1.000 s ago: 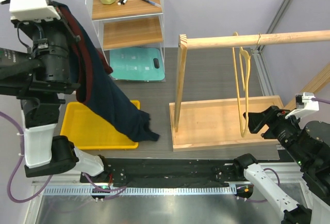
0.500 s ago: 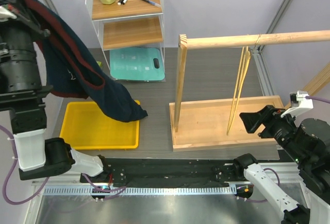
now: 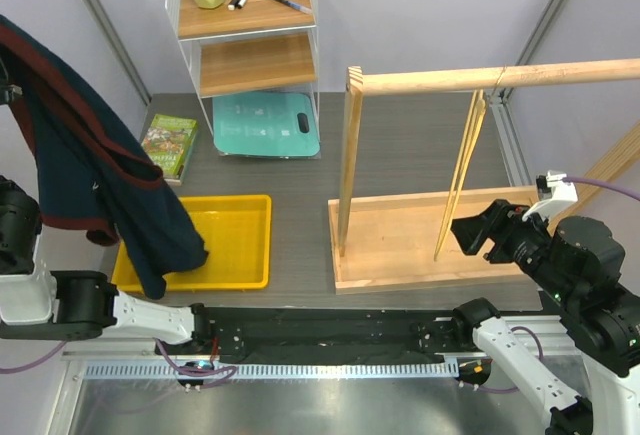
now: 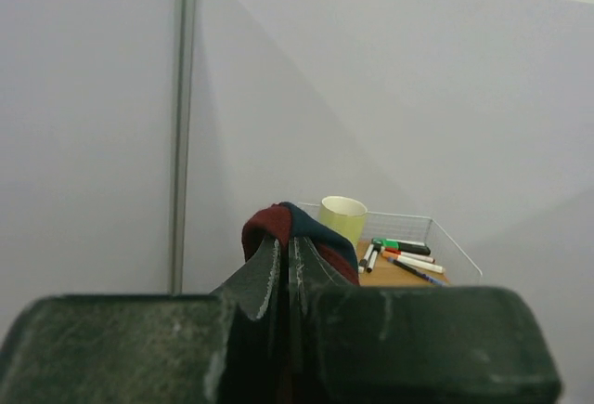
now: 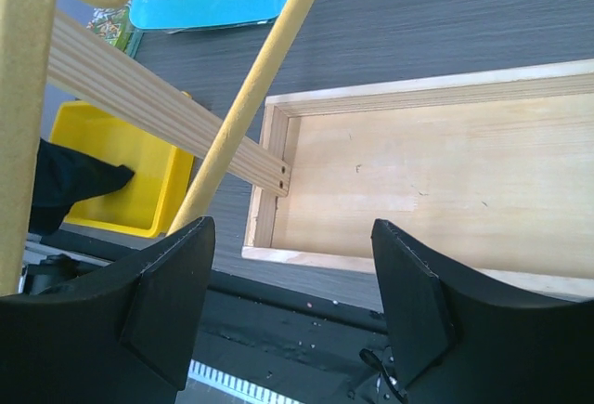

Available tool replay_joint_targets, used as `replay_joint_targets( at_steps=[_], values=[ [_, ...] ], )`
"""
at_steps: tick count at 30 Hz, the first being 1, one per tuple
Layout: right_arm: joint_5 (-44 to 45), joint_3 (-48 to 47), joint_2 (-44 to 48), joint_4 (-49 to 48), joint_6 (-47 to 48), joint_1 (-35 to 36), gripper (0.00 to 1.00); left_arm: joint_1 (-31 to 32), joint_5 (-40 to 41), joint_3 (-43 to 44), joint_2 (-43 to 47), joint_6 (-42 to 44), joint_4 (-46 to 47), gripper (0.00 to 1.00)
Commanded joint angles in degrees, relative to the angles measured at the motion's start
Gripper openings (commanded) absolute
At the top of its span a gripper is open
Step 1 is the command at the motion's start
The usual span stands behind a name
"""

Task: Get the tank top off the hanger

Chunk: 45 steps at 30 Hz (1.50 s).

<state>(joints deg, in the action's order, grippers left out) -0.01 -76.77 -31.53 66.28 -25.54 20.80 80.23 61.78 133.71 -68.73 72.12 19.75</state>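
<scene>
Navy cloth is pinched tight in my left gripper (image 4: 286, 254); the tank top (image 3: 75, 155) hangs from it, high up at the far left, well apart from the hanger (image 3: 462, 170); its low end droops over the left side of the yellow tray (image 3: 235, 250); I cannot tell if it touches; the hanger hangs bare and tilted on the wood rail (image 3: 440, 80); my right gripper (image 5: 290, 237) is open wide, holding nothing, just beside the hanger's low end.

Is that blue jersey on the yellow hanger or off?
Off: the tank top dangles from the left gripper; the hanger hangs bare.
</scene>
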Motion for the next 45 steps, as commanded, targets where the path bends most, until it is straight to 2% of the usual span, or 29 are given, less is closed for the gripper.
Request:
replay_joint_targets(
  at_steps=[1,4,6,10,11,13,16,17,18,21,23,24,25,27,28,29,31,34,39,45],
  values=[
    [-1.7,0.0,-0.1,-3.7,-0.9,0.2,0.74,0.7,1.9,-4.5,-0.6,1.6,3.0,0.01],
    [-1.6,0.1,0.7,-3.7,-1.4,0.1,0.74,0.8,4.1,-12.2,0.8,-2.8,0.7,0.0],
    [-1.6,0.4,1.2,-3.7,-1.5,0.1,0.74,0.7,5.2,-19.4,2.6,-8.2,-0.3,0.0],
    [-1.6,0.9,2.1,-2.7,-1.4,0.1,0.74,0.6,6.9,-28.1,5.4,-17.3,-2.4,0.0],
    [-1.5,0.8,2.3,-2.2,-1.4,0.2,0.74,-0.1,6.6,-29.0,5.9,-23.3,-4.1,0.0],
    [-1.3,0.8,2.7,-1.8,-1.3,0.2,0.74,-2.0,4.2,-29.9,6.5,-31.6,-14.6,0.0],
    [-1.5,1.2,3.1,-1.8,-1.4,0.2,0.74,-9.6,-0.8,-26.3,3.4,-46.9,-32.4,0.0],
    [-1.6,1.4,3.4,-1.8,-1.5,0.2,0.74,-15.4,-2.9,-23.6,2.5,-50.5,-37.5,0.0],
    [-1.6,1.5,3.6,-1.8,-1.4,0.2,0.74,-17.9,-5.2,-22.5,1.4,-57.2,-44.1,0.0],
    [-1.7,2.2,4.2,-1.7,-1.6,0.1,0.74,-29.7,-12.9,-19.6,-1.9,-66.9,-51.5,0.0],
    [-1.7,2.3,4.5,-1.3,-1.6,0.2,0.74,-36.4,-21.1,-18.5,-2.5,-71.8,-57.1,0.0],
    [-1.7,2.4,4.5,-1.2,-1.7,0.1,0.75,-44.0,-23.9,-18.5,-2.3,-74.6,-58.6,0.0],
    [-1.7,2.4,4.6,-0.9,-1.6,0.2,0.75,-47.4,-26.8,-18.7,-1.8,-78.4,-60.1,0.0],
    [-1.7,2.3,4.4,-0.7,-1.4,0.1,0.75,-54.9,-33.4,-18.8,-1.6,-81.3,-62.0,0.0],
    [-1.9,2.2,4.4,-0.6,-1.1,0.2,0.74,-62.1,-35.8,-18.3,-1.8,-83.9,-63.1,0.0],
    [-2.0,2.2,4.3,-0.6,-0.9,0.1,0.75,-65.4,-40.5,-17.2,-2.1,-85.3,-65.7,0.0],
    [-1.9,2.2,3.9,-0.5,-0.7,0.2,0.74,-72.3,-42.3,-16.3,-2.3,-87.4,-67.6,0.0],
    [-2.1,2.3,3.8,-0.7,-0.3,0.2,0.75,-75.9,-40.0,-16.1,-1.4,-90.5,-69.7,0.0],
    [-2.4,3.1,3.7,-1.2,0.2,0.2,0.75,-76.9,-40.0,-18.8,1.7,-93.8,-74.6,0.0],
    [-4.3,6.3,4.2,-3.3,0.1,0.2,0.75,-76.9,-43.5,-39.2,10.5,-98.5,-71.5,0.0]
  ],
)
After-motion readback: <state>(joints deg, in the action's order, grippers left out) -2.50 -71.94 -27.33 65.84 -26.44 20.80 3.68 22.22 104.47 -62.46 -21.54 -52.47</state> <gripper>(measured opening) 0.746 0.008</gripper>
